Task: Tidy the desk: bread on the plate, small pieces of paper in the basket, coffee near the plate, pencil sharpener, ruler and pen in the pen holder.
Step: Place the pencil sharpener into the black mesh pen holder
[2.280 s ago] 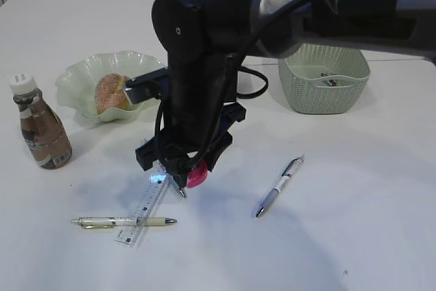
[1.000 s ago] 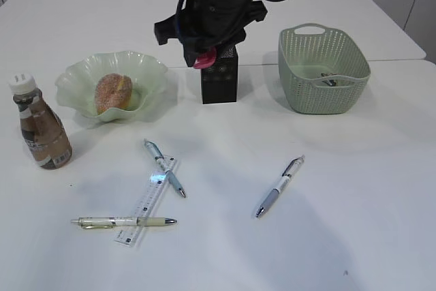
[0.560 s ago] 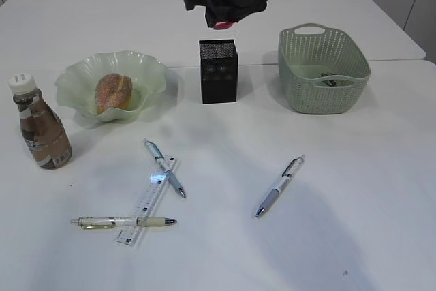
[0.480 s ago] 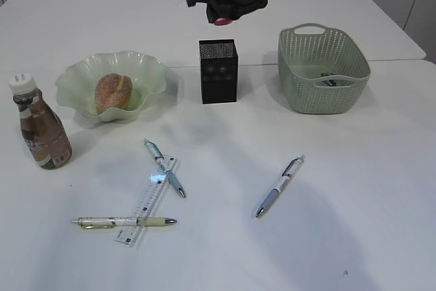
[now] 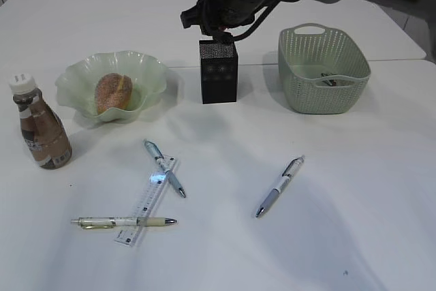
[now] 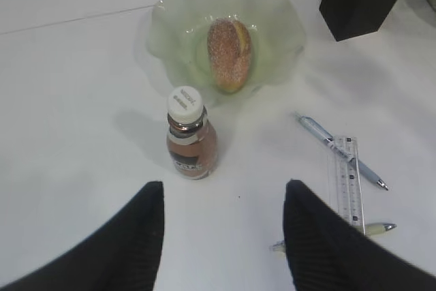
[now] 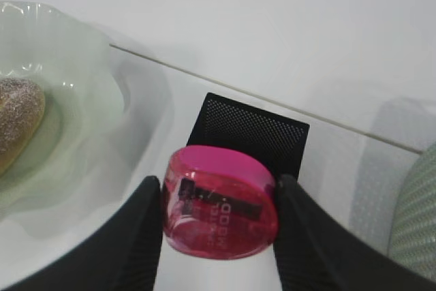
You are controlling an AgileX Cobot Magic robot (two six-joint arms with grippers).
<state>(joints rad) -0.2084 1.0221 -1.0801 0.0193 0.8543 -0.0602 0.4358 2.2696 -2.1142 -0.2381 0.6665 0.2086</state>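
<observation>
Around me I see a broad white matte tabletop [image 5: 340, 236] with a thin seam [image 5: 402, 61] across it, soft shadows under even light, and pale wall panels behind.

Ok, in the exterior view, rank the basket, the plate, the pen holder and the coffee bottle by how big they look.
Plate and basket: largest, too close to separate.
Pen holder and coffee bottle: next and much alike; the bottle sits nearer the camera, so no firm order.

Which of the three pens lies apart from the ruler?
The silver-blue pen on the right, alone on bare desk; the other two cross the ruler.
</observation>
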